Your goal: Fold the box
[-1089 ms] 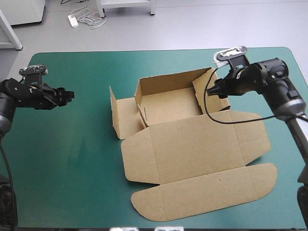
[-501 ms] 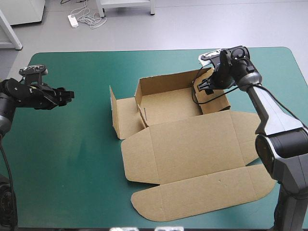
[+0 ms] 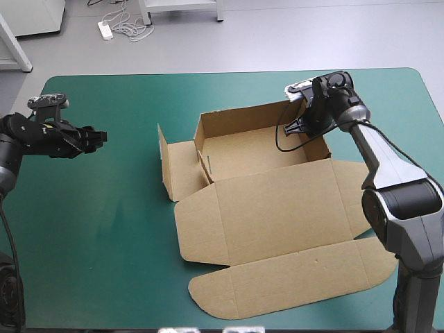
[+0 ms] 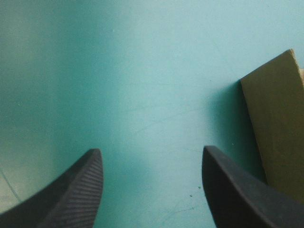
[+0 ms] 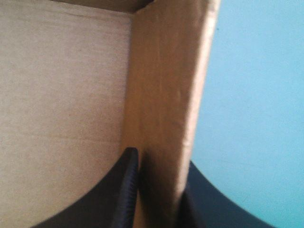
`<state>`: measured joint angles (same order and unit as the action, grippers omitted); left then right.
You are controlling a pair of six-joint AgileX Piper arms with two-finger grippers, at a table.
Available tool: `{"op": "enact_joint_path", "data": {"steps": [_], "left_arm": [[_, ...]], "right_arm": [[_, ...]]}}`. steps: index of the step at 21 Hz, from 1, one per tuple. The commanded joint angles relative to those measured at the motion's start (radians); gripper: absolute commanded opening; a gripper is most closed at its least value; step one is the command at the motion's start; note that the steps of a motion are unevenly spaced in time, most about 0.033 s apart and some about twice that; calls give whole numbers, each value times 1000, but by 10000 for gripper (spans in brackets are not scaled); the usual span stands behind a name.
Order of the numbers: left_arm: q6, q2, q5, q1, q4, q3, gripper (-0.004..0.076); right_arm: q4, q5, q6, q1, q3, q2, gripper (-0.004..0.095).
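At the left side of the desk (image 3: pixel 104 229) the left end effector (image 3: pixel 97 137) hangs released, fingers wide apart over bare teal-green cover, well apart from the box (image 3: pixel 270 208). Its wrist view shows only the edge of the left flap (image 4: pixel 275 137) ahead. That is the first risk: nothing braces the board, so any pull from the other side could drag the whole sheet across the desk rather than bend it.

The box lies from the middle toward the right, its tray on the far side and the lid (image 3: pixel 277 201) flat toward the near edge. The left flap (image 3: pixel 173 170) stands loose beside the tray, not tucked (it looks likely to spring outward if the tray is jolted).

On the right, the right end effector (image 3: pixel 298 125) is clenched on the right wall (image 3: pixel 313 142), one finger inside the tray and one outside. In its own view the right end effector (image 5: pixel 159 161) pinches the wall near its edge. A thin bite like this could slip off. A twist could crease the wall off its fold line.
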<state>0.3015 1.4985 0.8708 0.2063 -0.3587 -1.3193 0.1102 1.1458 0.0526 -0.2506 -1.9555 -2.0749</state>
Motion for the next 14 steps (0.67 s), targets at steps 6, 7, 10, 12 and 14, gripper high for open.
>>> {"op": "enact_joint_path", "data": {"steps": [6,7,10,12,14], "left_arm": [[0,-43,-35,2,-23,-27,438],[0,-43,-35,2,-23,-27,438],[0,-43,-37,2,-23,-27,438],[0,-43,-61,2,-23,-23,438],[14,-43,-90,2,-23,-14,438]], "right_arm": [[12,-18,7,8,-31,38,-19],[11,-30,0,13,-31,40,-18],[-33,-87,-20,40,-35,87,-19],[-83,-106,-8,69,-35,125,-19],[-123,-117,20,100,-35,174,-19]]}}
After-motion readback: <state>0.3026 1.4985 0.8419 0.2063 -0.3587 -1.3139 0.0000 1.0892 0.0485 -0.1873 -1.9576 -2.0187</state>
